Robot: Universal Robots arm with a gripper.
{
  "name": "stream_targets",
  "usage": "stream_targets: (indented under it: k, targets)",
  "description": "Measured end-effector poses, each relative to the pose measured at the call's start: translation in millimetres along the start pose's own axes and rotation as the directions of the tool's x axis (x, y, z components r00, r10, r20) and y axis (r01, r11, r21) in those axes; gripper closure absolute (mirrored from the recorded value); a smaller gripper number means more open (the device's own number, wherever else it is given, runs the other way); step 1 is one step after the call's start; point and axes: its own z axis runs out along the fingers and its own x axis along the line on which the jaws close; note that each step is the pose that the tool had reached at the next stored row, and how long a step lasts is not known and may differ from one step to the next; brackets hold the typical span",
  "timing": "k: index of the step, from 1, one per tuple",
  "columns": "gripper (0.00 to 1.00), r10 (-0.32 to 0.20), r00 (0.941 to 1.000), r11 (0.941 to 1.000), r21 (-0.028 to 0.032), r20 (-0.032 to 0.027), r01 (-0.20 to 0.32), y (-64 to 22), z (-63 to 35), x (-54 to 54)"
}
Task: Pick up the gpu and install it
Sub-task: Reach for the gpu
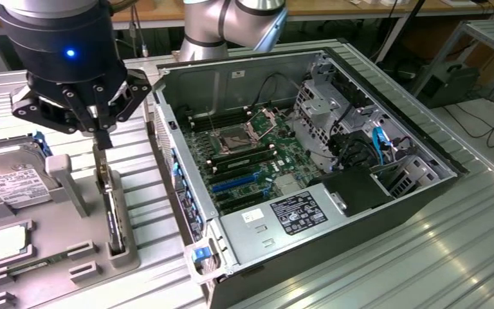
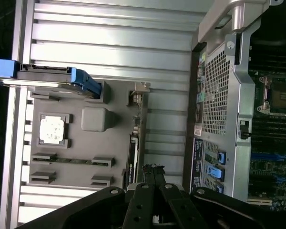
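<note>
Black gripper [image 1: 103, 141] linkages fill the foreground of the wrist view [image 2: 152, 169]. I read the two fingers as pressed together with nothing between them. They hang directly above the bracket end of the gpu [image 1: 114, 219], and I cannot tell whether the tips touch it.

Items counted:
- **One gpu** [image 2: 132, 157]. A thin dark card stands on its long edge in a slot of the grey tray [image 1: 67, 238], along the tray edge that faces the computer case [image 1: 384, 84]. Its silver bracket is at the end under the fingers.
- **One grey upright block** [image 1: 65, 183]. It has rounded corners and rises from the tray beside the card's bracket end.
- **One hard drive** [image 1: 11, 180]. It is silver with a white label and blue pieces at its ends, and it is propped at the tray's end edge beyond the block.
- **One processor chip** [image 1: 8, 241]. It is square and silver and sits flat in a recess by the tray edge farthest from the case.
- **One memory stick** [image 2: 69, 161]. This narrow strip lies between small grey lugs near the tray's other end.

The tray [image 2: 76, 143] is matt grey plastic. It rests on a ribbed aluminium bench [image 1: 419, 257], just beside the case.

The case is a single metal tower lying on its side with the panel off. Inside it I see one green motherboard [image 1: 247, 161] carrying an open processor socket and parallel blue and black slots. A perforated drive cage and loose cables occupy the end toward the exterior view's right.
</note>
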Motion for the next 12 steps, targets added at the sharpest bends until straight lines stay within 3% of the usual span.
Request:
stream_targets:
  k: [8,12]
  targets:
    - [0.89,0.0,1.0,1.0,-0.0003,0.0001,0.0,0.4,-0.2,18.6]
    - [0.89,0.0,1.0,1.0,-0.0003,0.0,0.0,0.5,-0.2,20.8]
